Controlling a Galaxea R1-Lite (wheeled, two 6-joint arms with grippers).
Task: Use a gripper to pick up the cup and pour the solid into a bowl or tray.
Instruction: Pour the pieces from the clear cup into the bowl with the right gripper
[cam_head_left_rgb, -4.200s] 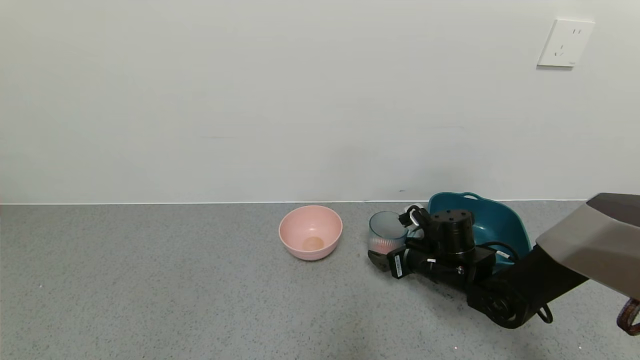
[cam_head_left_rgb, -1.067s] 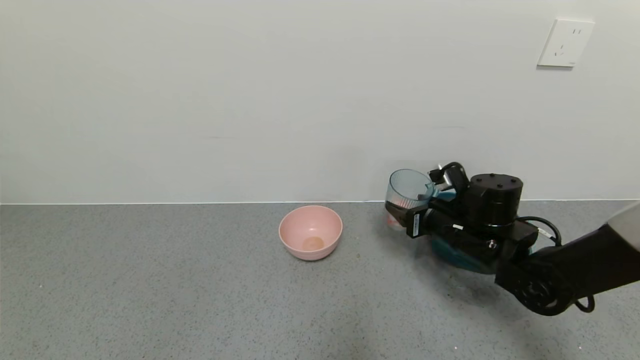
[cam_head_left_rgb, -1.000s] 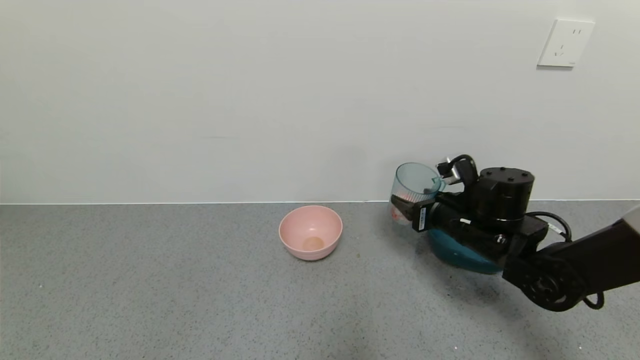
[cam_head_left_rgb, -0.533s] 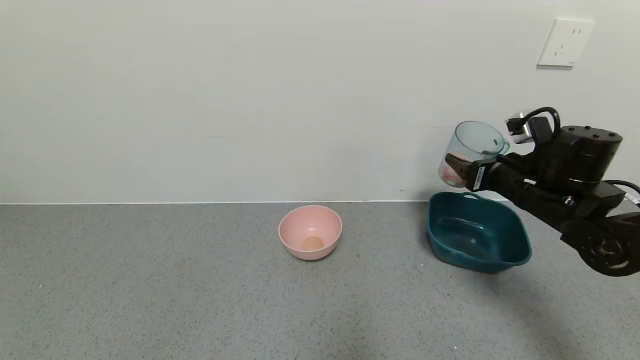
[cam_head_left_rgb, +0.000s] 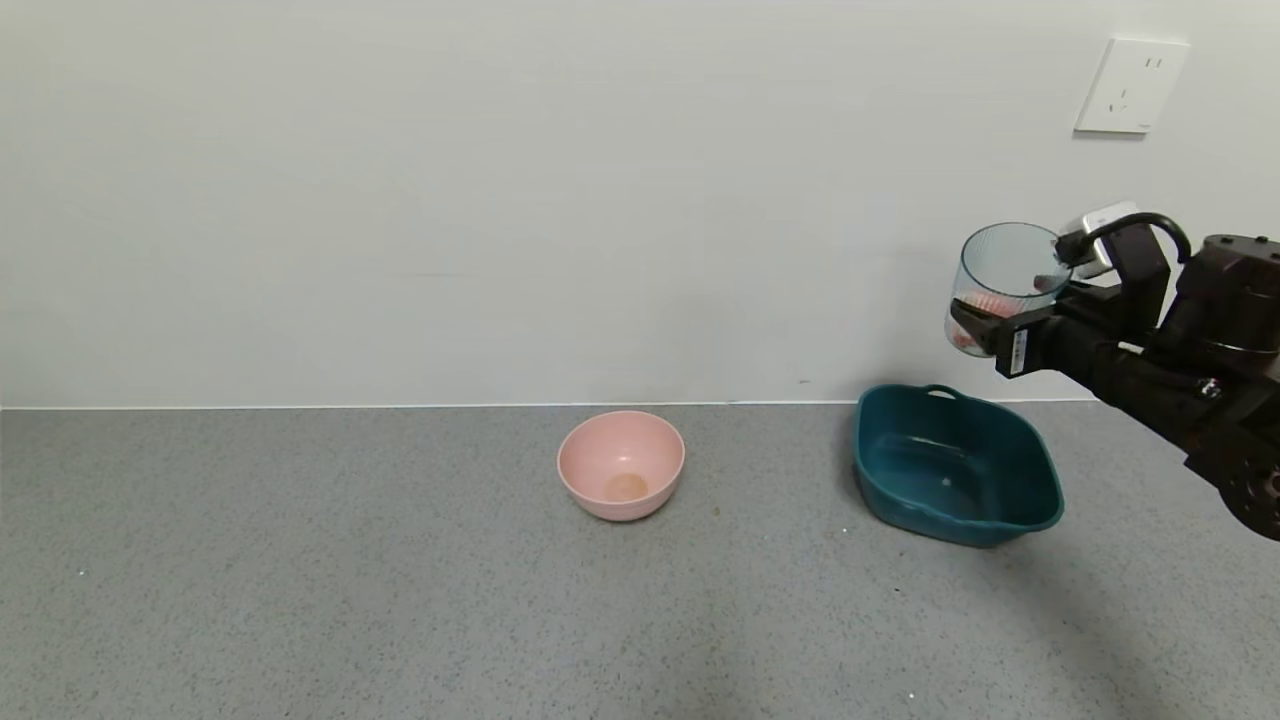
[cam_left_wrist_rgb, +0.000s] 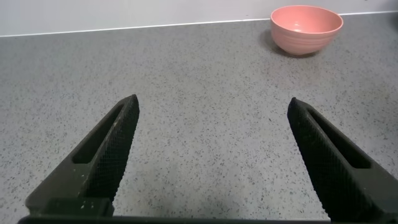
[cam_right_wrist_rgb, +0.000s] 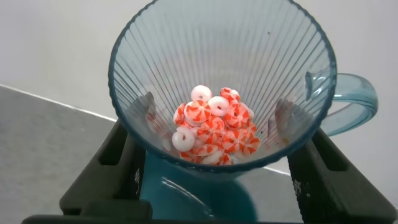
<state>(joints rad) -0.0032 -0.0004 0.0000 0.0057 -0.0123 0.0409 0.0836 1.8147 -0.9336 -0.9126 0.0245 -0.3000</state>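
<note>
Head view. The right gripper (cam_head_left_rgb: 985, 335), a black clamp on a black cylindrical wrist, is closed around the lower body of the transparent blue-green ribbed plastic cup (cam_head_left_rgb: 1003, 275). The cup is held upright and high, mouth up, which keeps the small red-orange and white round pieces (cam_head_left_rgb: 985, 305) settled at its bottom. Below the jaws and slightly to their left lies the wide dark teal plastic basin (cam_head_left_rgb: 1040, 505) on the grey speckled countertop (cam_head_left_rgb: 300, 580); it appears empty, so the pour is judged not yet begun. The height probably leaves room for the cup to be tipped over the rim. A small round pink bowl (cam_head_left_rgb: 621, 465) stands well to the left of the jaws, apart from the basin.

Left wrist view. The left gripper (cam_left_wrist_rgb: 211, 155) is idle, its two black fingers spread wide with nothing between them and only the countertop beneath. The pink bowl (cam_left_wrist_rgb: 306, 28) lies far beyond the jaws.

Right wrist view. The cup (cam_right_wrist_rgb: 224, 81) sits between the two black jaws, which press its ribbed wall from either side; its handle (cam_right_wrist_rgb: 351, 102) projects clear of one jaw. The pieces (cam_right_wrist_rgb: 214, 127) are heaped in the base. Teal of the basin (cam_right_wrist_rgb: 193, 193) shows beneath the jaws.
</note>
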